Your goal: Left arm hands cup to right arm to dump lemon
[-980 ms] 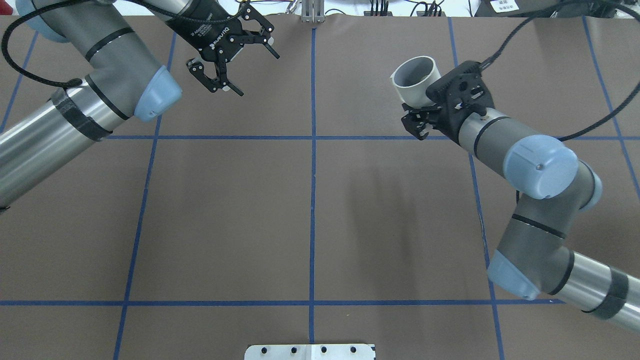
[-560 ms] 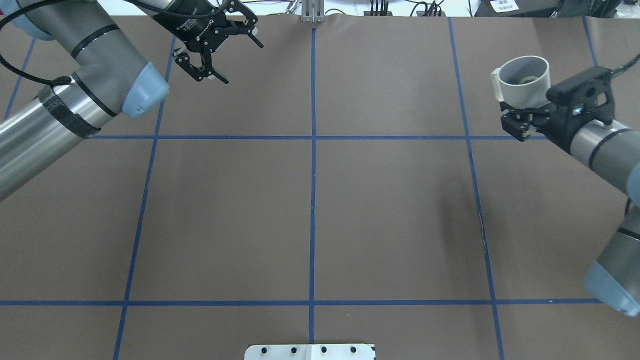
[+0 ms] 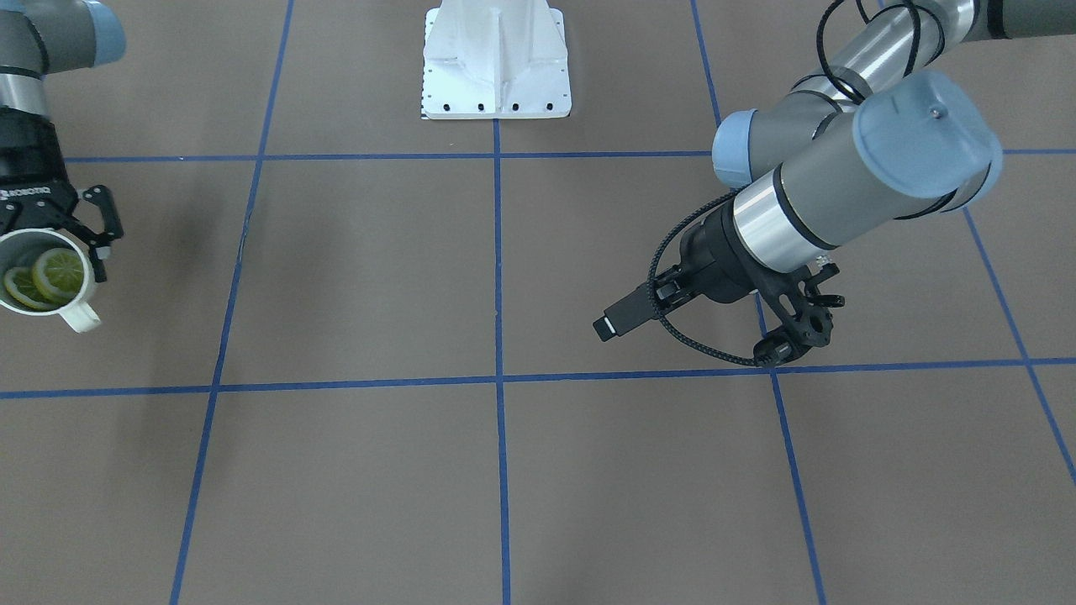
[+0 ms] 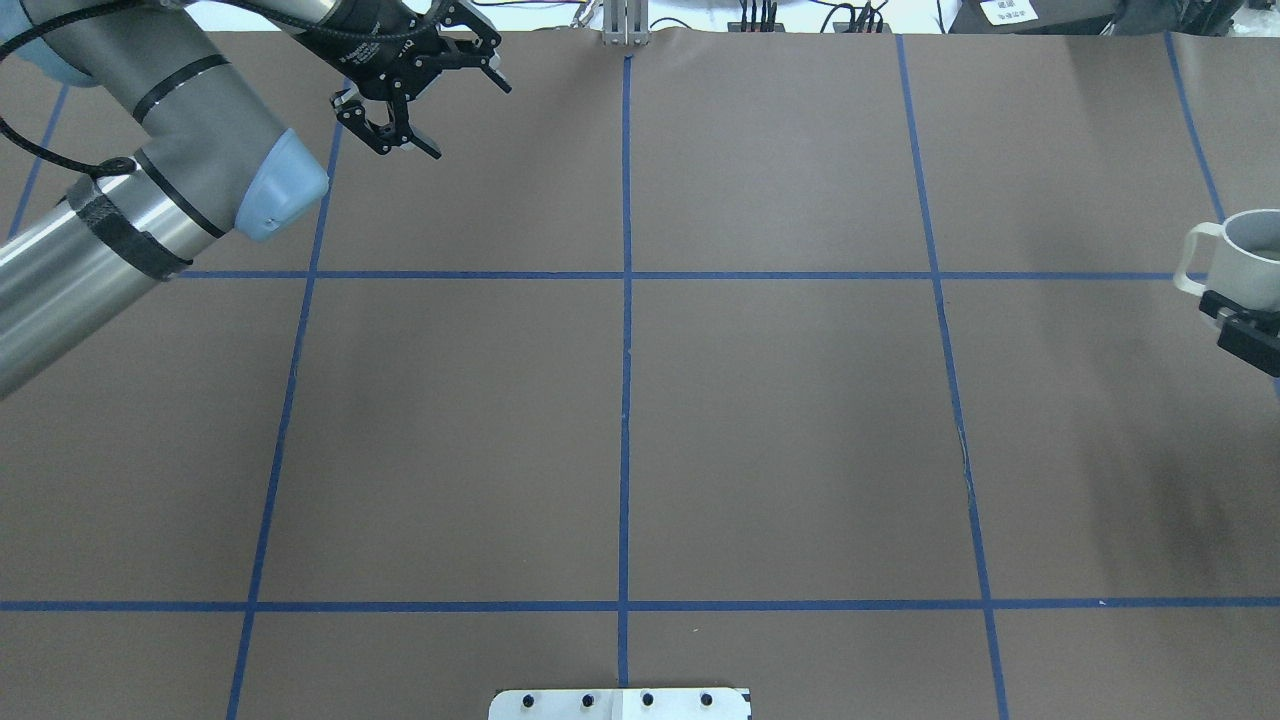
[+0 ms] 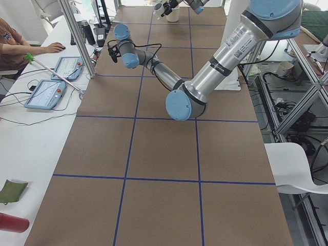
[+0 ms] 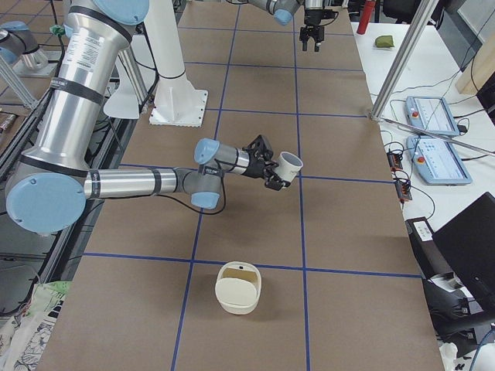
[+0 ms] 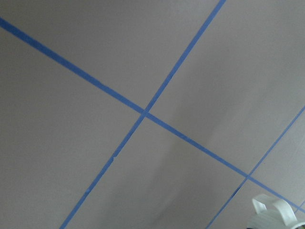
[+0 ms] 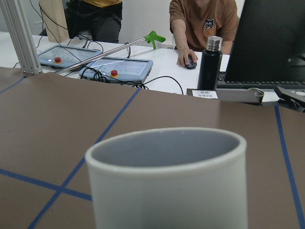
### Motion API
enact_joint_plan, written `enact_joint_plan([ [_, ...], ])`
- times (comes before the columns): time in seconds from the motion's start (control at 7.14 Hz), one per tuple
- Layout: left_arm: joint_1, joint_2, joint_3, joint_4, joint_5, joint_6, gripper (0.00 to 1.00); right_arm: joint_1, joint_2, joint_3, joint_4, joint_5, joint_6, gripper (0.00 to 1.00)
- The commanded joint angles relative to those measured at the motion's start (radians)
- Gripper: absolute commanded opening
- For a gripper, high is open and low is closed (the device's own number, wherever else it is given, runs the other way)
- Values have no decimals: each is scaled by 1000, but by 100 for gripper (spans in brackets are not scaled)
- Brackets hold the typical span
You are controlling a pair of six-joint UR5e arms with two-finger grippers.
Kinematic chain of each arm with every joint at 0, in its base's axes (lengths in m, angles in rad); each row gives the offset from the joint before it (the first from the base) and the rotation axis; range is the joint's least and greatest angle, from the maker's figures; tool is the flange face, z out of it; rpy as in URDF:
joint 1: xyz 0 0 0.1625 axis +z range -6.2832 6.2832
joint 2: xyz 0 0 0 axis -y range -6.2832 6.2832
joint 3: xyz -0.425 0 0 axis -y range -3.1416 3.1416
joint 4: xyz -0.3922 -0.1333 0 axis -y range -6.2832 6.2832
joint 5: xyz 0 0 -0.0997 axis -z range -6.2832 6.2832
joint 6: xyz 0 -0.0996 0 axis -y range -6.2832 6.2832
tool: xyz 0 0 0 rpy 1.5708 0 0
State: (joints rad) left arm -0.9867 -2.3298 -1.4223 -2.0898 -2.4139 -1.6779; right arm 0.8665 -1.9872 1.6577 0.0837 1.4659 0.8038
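Note:
The white cup hangs above the table's right end, upright, with lemon slices inside. My right gripper is closed around its body. In the overhead view the cup and right gripper sit at the right edge, handle pointing left. The cup also shows in the exterior right view and fills the right wrist view. My left gripper is open and empty at the far left of the table, well away from the cup. No lettering shows on the cup.
A cream round container stands on the table near the right end, below and nearer than the cup. The white robot base is at the table's near edge. Operators, tablets and a black bottle are on the side desk.
My right arm has swung the cup from the middle right to the overhead view's right edge and somewhat nearer the robot. My left gripper has drawn back toward the far left, still open.

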Motion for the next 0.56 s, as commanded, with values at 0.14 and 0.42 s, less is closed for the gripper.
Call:
enact_joint_plan([
  [0.14,2,1,-3,0,4,9,100,376,-18,-278,327,470,153,14],
  [0.42,-3,1,-3,0,4,9,100,531,-31,-327,379,638,231,16],
])
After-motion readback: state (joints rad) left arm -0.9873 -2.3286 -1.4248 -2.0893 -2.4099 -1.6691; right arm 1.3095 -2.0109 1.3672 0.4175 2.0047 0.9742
